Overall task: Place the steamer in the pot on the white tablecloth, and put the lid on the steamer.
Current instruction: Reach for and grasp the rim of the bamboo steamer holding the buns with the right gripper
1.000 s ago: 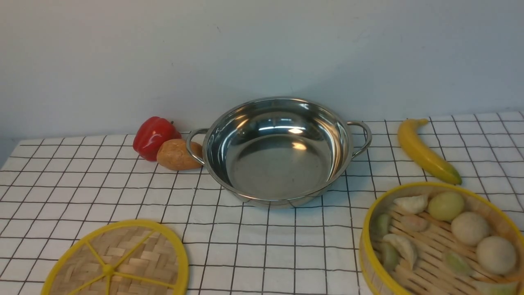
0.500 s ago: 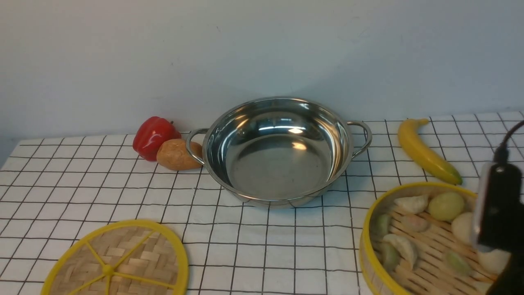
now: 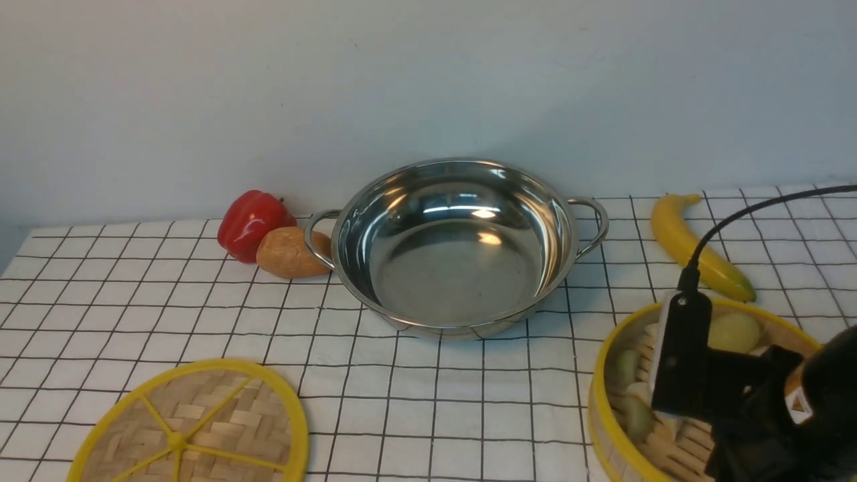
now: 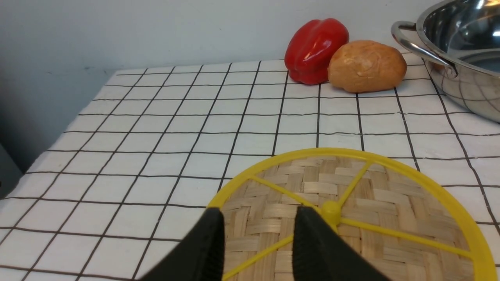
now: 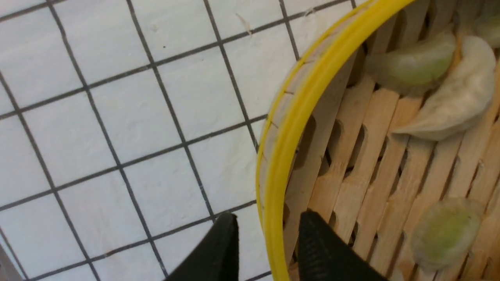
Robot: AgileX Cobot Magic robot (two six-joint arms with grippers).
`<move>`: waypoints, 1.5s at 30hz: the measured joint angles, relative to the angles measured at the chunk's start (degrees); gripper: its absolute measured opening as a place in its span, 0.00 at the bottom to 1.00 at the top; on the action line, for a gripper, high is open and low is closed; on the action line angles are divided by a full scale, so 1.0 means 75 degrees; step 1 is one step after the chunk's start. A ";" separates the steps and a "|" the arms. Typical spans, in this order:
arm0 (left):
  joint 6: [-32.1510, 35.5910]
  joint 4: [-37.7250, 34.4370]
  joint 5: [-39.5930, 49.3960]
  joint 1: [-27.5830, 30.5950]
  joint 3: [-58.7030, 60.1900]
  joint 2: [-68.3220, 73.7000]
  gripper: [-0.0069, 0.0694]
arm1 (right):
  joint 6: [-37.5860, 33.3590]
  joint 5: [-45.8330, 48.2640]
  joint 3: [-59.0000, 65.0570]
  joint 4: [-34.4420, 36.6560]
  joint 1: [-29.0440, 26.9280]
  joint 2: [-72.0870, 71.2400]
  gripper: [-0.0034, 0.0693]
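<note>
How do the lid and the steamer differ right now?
The lid is a flat woven disc with yellow spokes; the steamer is a deeper slatted basket. The lid is bare; the steamer holds dumplings. The left gripper hangs open over the lid's weave; the right gripper, also open, straddles the steamer's rim. Both are yellow-rimmed bamboo, on the tablecloth, outside the pot.

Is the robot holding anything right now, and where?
Nothing yet. The right pincer straddles the steamer rim, jaws open; the left pincer hangs open over the lid.

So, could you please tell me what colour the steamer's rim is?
Yellow; the steamer's rim shows best in the right wrist view.
</note>
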 joint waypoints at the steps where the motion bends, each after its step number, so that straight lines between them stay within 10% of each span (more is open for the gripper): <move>1: 0.0000 0.0000 0.0000 0.0000 0.0000 0.0000 0.41 | -0.0017 -0.0040 0.0000 0.0000 0.0000 0.0125 0.38; 27: 0.0000 0.0000 0.0000 0.0000 0.0000 0.0000 0.41 | 0.0052 -0.0829 -0.0018 -0.0012 0.0000 0.1760 0.38; 35: 0.0000 0.0000 0.0000 0.0000 0.0000 0.0000 0.41 | 0.0366 -0.0833 -0.0025 0.0004 0.0000 0.1760 0.17; 45: 0.0000 0.0000 0.0000 0.0000 0.0000 0.0000 0.41 | 0.0753 -0.0791 -0.0025 -0.0047 0.0000 0.1681 0.14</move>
